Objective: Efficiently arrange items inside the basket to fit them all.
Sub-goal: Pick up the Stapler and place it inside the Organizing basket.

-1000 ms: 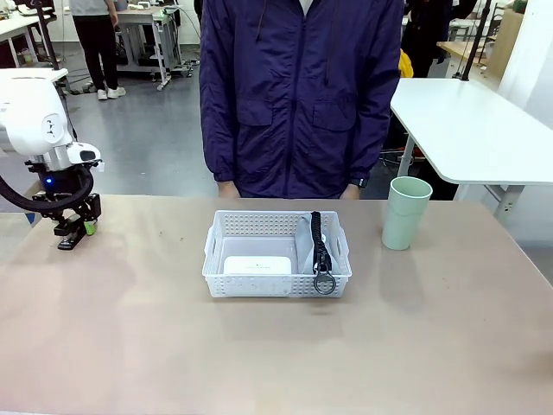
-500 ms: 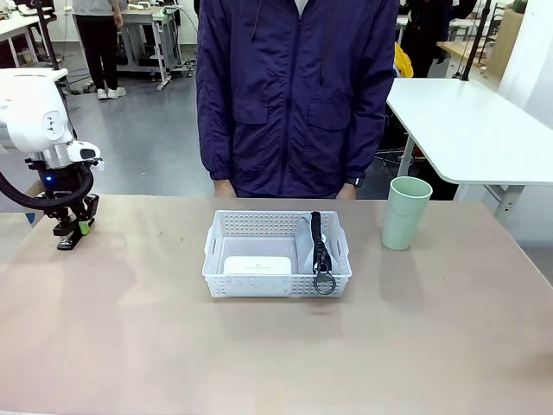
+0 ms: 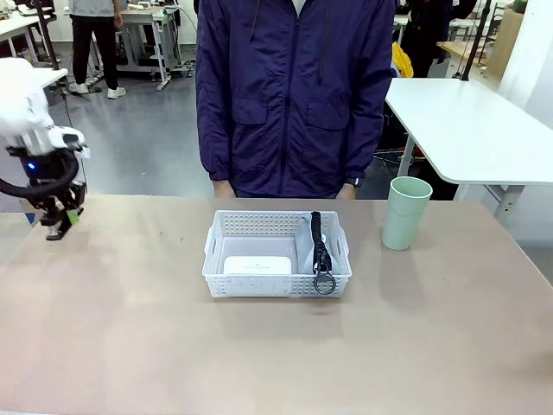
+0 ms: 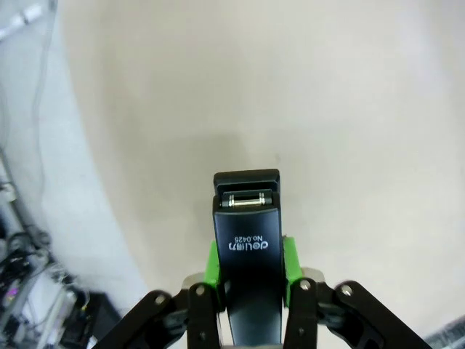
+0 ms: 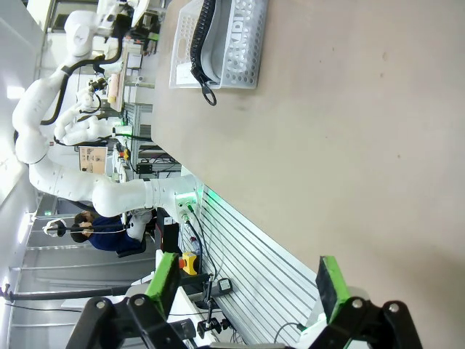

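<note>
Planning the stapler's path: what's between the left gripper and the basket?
Only bare tabletop, seen in the front view, between the left gripper, holding the stapler, and the basket.

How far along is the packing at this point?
Done: the box and pouch lie in the basket, the pouch's strap hanging over the front wall. In hand: the left gripper is shut on the stapler, far left of the basket. Left: stapler to go in, and the cup stands on the table right of the basket. The right gripper is open and empty.
</note>
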Robot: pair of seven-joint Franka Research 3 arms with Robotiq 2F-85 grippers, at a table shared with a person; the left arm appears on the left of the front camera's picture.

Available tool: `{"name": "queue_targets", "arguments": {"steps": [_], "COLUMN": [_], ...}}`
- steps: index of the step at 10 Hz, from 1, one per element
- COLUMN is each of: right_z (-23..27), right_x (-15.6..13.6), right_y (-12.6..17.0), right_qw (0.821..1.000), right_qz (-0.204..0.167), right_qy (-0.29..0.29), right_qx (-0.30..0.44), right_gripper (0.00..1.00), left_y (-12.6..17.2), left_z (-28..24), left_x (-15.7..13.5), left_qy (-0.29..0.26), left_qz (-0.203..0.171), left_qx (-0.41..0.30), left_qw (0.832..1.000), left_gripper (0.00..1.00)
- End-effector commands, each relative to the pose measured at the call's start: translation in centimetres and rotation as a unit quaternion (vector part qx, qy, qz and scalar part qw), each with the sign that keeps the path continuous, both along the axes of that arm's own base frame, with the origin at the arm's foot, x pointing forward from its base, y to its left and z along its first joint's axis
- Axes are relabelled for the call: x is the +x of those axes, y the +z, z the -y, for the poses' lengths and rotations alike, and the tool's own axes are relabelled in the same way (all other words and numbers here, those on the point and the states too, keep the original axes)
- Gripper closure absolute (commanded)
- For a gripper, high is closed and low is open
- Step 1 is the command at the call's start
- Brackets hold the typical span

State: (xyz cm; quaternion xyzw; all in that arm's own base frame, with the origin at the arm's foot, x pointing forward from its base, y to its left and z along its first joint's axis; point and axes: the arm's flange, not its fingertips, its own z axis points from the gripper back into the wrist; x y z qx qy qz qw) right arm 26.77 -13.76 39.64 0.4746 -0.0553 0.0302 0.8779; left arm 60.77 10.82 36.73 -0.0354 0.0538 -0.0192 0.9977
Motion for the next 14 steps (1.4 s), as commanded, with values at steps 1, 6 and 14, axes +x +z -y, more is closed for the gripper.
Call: {"name": "queue_targets", "arguments": {"steps": [1,6,14], "right_z": [0.2,0.2,0.2], "right_x": [-0.3,-0.3,-0.3], "right_y": [0.3,0.3,0.3], "right_qw": [1.0,1.0,1.0], "right_qz": [-0.001,-0.001,-0.001], "right_qy": [0.002,0.002,0.002], "right_qx": [-0.001,-0.001,-0.001], "right_gripper": [0.0,0.0,0.0], "left_y": [6.6,11.0,18.8], "left_z": [-1.5,-3.4,11.8], "left_x": [-5.5,-11.2,-9.1], "left_qy": [-0.027,-0.075,-0.213], "left_qz": [0.022,0.088,0.103], "left_qx": [-0.081,-0.134,-0.076], "left_qw": [0.996,0.984,0.969], "left_gripper": [1.0,0.83,0.63]}}
